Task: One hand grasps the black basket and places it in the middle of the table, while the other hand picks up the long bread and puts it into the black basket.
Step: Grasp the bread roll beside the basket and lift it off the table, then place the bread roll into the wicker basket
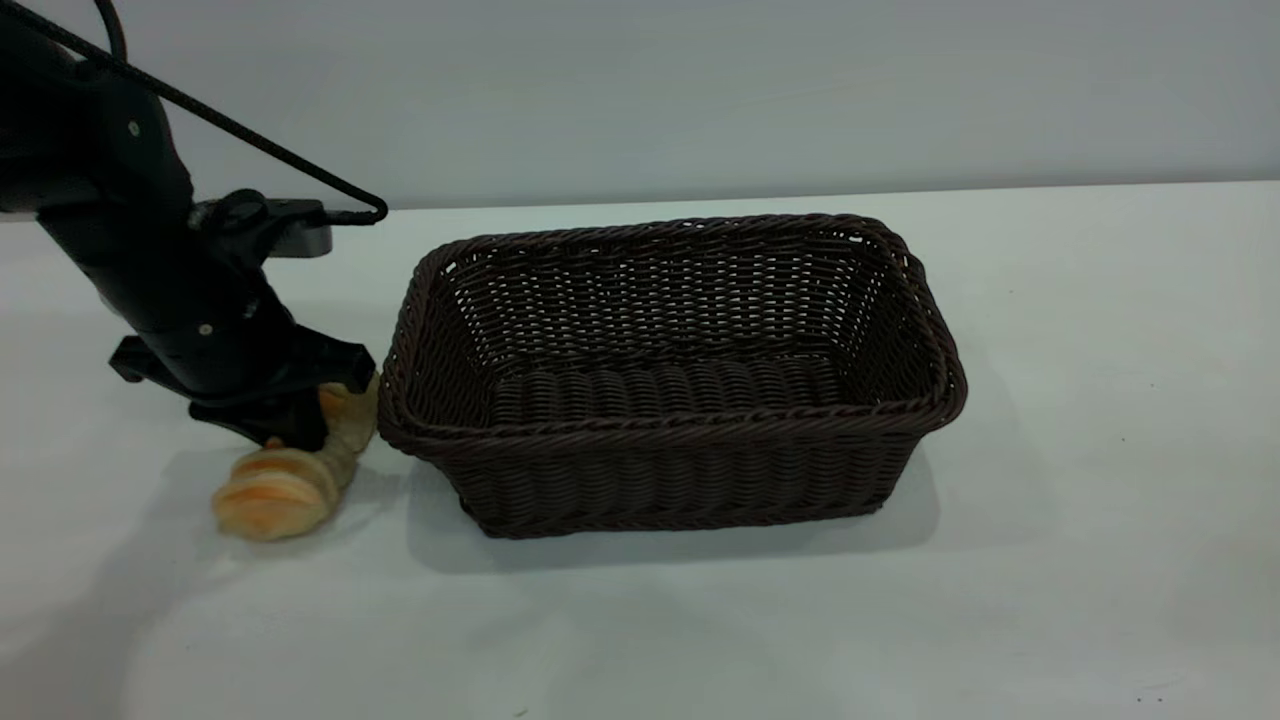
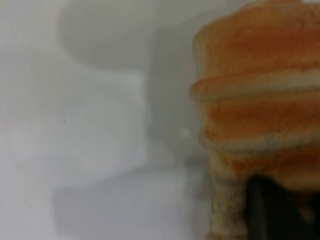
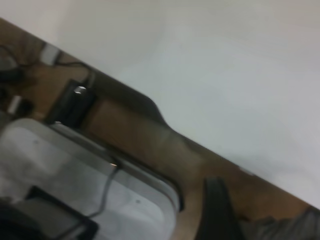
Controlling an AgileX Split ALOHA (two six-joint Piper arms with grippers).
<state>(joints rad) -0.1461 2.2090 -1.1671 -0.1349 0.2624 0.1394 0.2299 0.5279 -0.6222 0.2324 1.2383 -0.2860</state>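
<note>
Exterior view is showing the left gripper (image 1: 300,425) pressing down with its fingers clamping the long bread (image 1: 290,470), which is lying on the worktop (image 1: 1100,450) just beside the black basket (image 1: 670,470). Nothing of the right gripper is showing there.

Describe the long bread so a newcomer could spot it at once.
Start at the black basket, standing empty near the middle of the table. Just off its left end, under the left gripper, lies the long bread. It is the only golden-orange thing here, a ridged, segmented roll, much smaller than the dark wicker beside it.
</note>
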